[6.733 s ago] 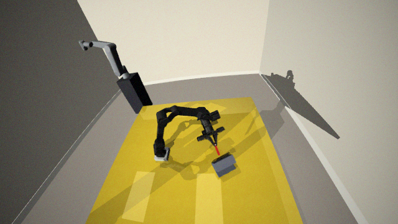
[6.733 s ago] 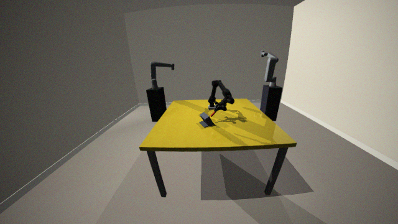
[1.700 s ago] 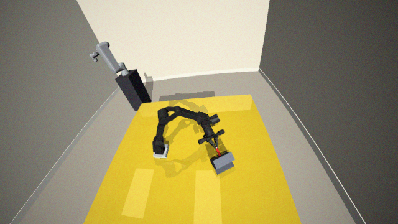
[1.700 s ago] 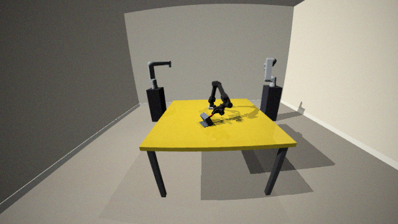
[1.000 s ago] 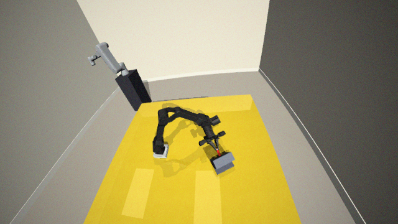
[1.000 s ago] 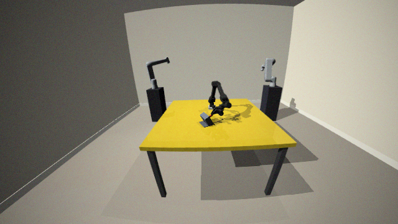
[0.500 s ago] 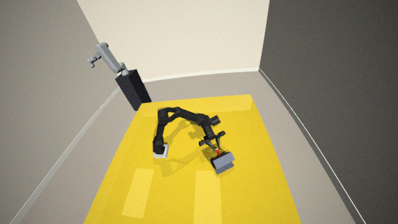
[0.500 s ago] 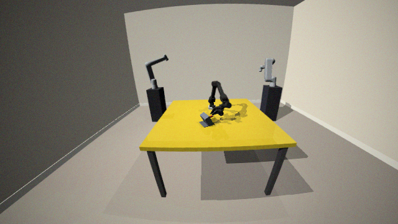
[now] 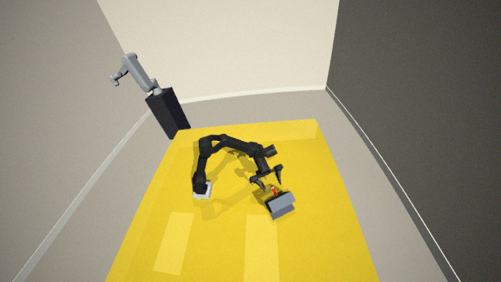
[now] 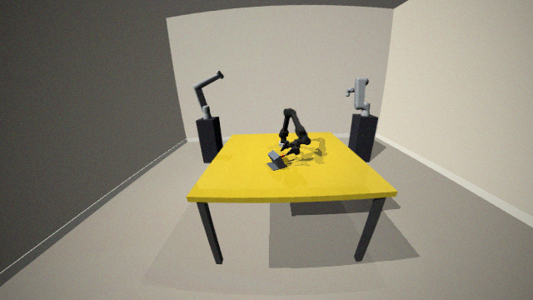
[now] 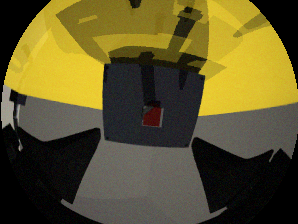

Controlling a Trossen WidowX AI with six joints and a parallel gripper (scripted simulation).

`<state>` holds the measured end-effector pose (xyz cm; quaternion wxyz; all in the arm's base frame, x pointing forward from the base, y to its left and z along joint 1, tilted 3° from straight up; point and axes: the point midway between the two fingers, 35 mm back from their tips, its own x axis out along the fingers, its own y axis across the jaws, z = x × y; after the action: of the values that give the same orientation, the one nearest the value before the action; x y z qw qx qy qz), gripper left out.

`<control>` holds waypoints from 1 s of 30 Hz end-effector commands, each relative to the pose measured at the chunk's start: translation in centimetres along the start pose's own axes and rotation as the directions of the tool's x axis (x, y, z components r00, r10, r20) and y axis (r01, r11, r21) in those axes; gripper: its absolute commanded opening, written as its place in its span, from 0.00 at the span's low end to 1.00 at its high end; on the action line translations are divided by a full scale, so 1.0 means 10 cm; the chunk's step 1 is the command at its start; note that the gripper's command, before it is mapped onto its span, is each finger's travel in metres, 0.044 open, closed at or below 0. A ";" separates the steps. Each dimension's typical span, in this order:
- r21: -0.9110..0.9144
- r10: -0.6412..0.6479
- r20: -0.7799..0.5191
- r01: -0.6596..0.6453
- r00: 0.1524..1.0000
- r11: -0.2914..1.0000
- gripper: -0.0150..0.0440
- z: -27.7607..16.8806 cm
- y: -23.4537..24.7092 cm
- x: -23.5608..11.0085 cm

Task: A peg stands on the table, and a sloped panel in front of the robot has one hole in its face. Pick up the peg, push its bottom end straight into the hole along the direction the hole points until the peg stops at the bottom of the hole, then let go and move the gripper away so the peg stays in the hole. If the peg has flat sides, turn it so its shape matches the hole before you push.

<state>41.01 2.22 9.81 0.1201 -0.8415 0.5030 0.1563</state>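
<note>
A small red peg point(image 9: 275, 192) point(image 10: 282, 156) point(image 11: 153, 117) sticks out of the hole in the grey sloped panel point(image 9: 282, 206) point(image 10: 275, 158) point(image 11: 127, 106) on the yellow table point(image 9: 313, 235) point(image 10: 333, 179). In the wrist view I see the peg's square red end in the middle of the panel's dark face. My gripper point(image 9: 271, 183) point(image 10: 289, 150) is open, its two black fingers spread wide, a little behind and above the peg's free end. Nothing is between the fingers.
The arm's base point(image 9: 202, 190) stands on the table to the left of the panel. Two other arms on dark pedestals point(image 10: 209, 137) point(image 10: 362, 135) point(image 9: 167, 111) stand on the floor behind the table.
</note>
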 end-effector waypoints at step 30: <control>0.000 -0.003 -0.001 0.003 1.000 1.000 1.00 0.03 -0.02 -0.41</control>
<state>39.37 5.33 10.95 0.1202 -0.8412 0.5026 0.1591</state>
